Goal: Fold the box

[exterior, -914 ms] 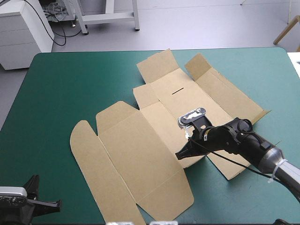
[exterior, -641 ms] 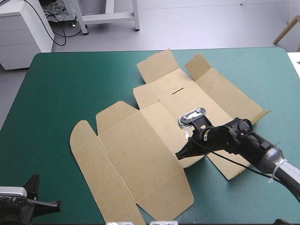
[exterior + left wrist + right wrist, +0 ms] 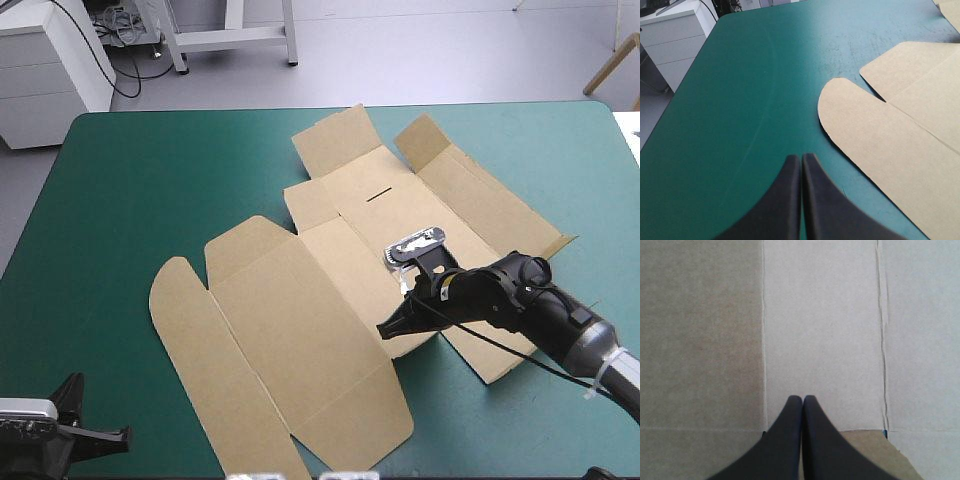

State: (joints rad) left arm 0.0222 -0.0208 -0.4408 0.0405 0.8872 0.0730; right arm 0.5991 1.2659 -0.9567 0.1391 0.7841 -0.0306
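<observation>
Brown board: the box [image 3: 300,320] lies flat and unfolded across the middle of the teal-green desk [image 3: 150,180], its flaps reaching toward the upper centre. Right jaws are pressed together, tips low over a narrow panel between two creases, right of centre. Left jaws are likewise together, in the lower left corner, off the board. The board is likely light, stiff and springy at the creases; a free flap edge looks the best hold.
</observation>
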